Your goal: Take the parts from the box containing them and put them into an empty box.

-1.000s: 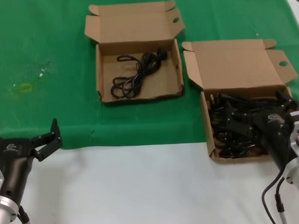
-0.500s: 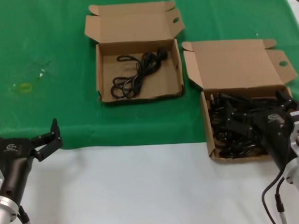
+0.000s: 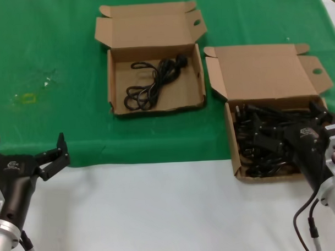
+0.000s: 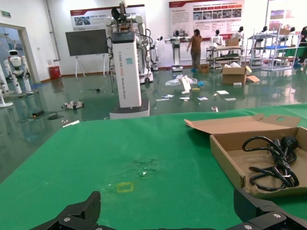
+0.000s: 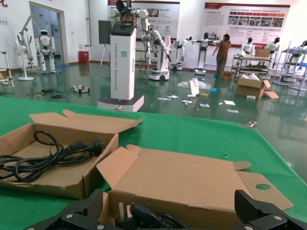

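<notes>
The parts point(image 3: 267, 138) are thin black cords with little plugs. Most of them lie in a big tangled heap in the box containing them point(image 3: 265, 72), which sits on the right, half on the green cloth point(image 3: 55, 52) and half on the white table point(image 3: 159, 214). Its tall lid flap stands open behind the heap.

The right gripper point(image 3: 278, 141) is above this box, over the cords. Its fingers are spread apart, with only air between them, and they are not squeezed on anything yet.

The cords are all mixed up together. If the fingers close down in the heap, they may catch loops from more than one cord, and a whole clump could come up at once. A loop could also snag on the box wall and drag the light box along. A cord held only by a thin bit could slip and fall on the table.

The other box, called an empty box point(image 3: 153, 35), sits farther back on the green cloth, just beside the full one. It is not really empty: one black cord bundle point(image 3: 155, 82) already lies inside.

The left gripper point(image 3: 28, 158) waits near the table's front left, well apart from both boxes, with its fingers open wide.
</notes>
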Motion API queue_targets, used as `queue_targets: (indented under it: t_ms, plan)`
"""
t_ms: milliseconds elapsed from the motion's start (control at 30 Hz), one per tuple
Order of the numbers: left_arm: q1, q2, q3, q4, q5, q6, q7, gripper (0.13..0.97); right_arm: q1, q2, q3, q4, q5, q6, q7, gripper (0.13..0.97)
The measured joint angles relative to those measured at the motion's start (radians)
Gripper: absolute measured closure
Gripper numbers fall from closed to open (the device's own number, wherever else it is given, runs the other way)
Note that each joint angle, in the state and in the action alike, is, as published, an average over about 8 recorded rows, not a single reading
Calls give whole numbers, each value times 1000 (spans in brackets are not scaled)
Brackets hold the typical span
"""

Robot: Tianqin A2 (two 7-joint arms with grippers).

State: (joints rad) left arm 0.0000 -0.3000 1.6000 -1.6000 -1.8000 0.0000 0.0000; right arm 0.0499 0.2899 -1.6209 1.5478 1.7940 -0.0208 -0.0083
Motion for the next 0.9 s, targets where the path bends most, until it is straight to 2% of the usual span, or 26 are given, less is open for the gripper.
queue_targets:
  t_ms: [900]
  plan:
    - [0, 0, 0, 0, 0, 0, 0, 132, 0, 0, 0, 0, 0, 0, 0, 129]
